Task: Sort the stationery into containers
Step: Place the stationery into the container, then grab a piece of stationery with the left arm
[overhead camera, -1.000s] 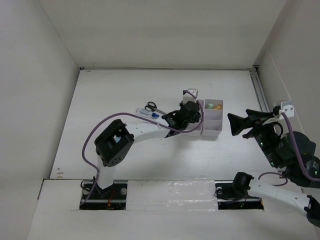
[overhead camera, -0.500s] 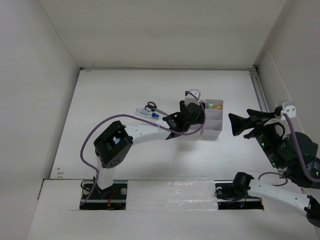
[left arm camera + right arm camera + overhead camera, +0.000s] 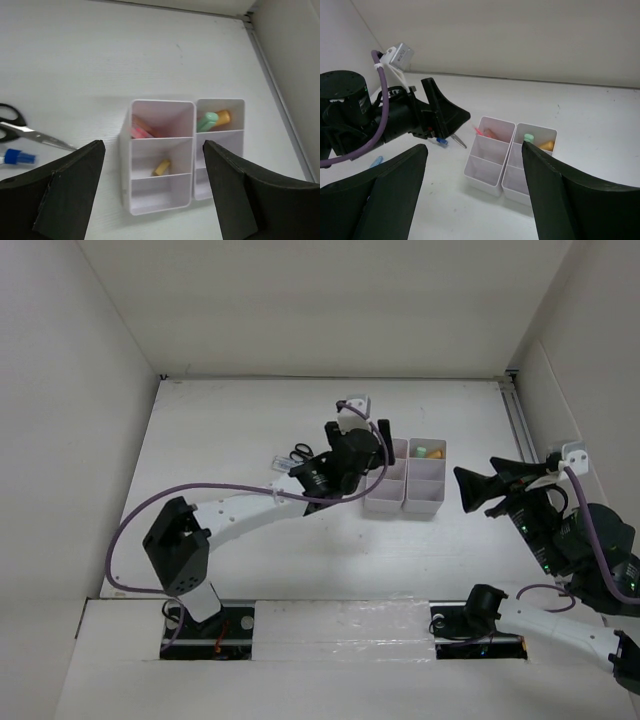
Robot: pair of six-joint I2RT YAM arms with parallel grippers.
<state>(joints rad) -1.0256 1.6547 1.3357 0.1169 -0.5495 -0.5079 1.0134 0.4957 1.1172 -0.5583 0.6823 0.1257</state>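
Stationery is split between the white organiser point(image 3: 125, 170) and the bare worktop point(image 3: 75, 65). From the left wrist, the organiser lies below and just ahead of the left end effector point(image 3: 152, 147), framed between its two black fingers point(image 3: 65, 195). These stand wide apart with nothing between them.

In the organiser column on that end effector's left-finger side, the farthest compartment holds thin red and orange pens point(image 3: 141, 131) leaning at its left wall. The middle compartment holds a short yellow highlighter point(image 3: 161, 167). In the column on the right-finger side, the farthest compartment holds a green highlighter point(image 3: 206, 121) touching an orange highlighter point(image 3: 223, 116).

Out beyond the left finger, well apart from the organiser, black-handled scissors point(image 3: 15, 127) lie flat with their blades pointing toward it. A white blue-capped tube point(image 3: 15, 157) lies just beside them on the near side.

The right end effector point(image 3: 475, 149) hovers raised off the organiser's right side, its jaws likewise spread wide and holding nothing. In its own view the organiser sits ahead and below, between its fingers. A light blue marker point(image 3: 376, 161) lies on the worktop just past its left finger, only one end showing
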